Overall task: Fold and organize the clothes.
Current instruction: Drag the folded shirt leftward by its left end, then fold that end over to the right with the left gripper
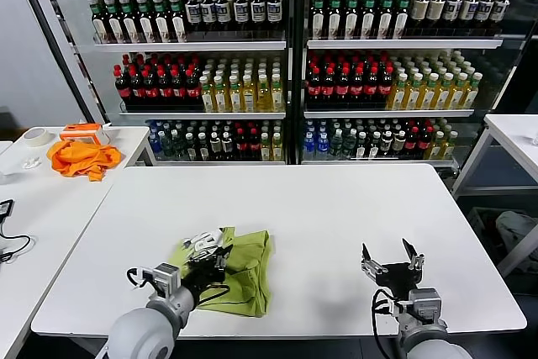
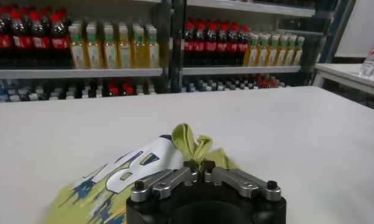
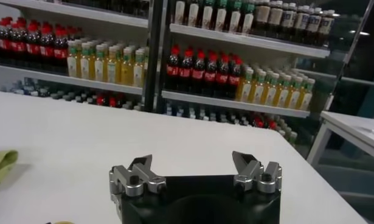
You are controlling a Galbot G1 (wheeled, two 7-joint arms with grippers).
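Note:
The lime T-shirt (image 1: pixel 239 271) lies folded in a bundle on the white table (image 1: pixel 319 208), near its front left. Part of a white and blue print shows on it in the left wrist view (image 2: pixel 138 164). My left gripper (image 1: pixel 220 251) is shut on a pinched fold of the shirt (image 2: pixel 197 146) at the bundle's left part. My right gripper (image 1: pixel 390 255) is open and empty above the table's front right, well apart from the shirt. A corner of the shirt shows at the edge of the right wrist view (image 3: pixel 1 163).
A bright orange cloth (image 1: pixel 81 158), a roll of tape (image 1: pixel 36 136) and an orange-and-white item (image 1: pixel 81 131) lie on a second table at the left. Shelves of bottles (image 1: pixel 286 65) stand behind the table. Another table (image 1: pixel 513 136) stands at the right.

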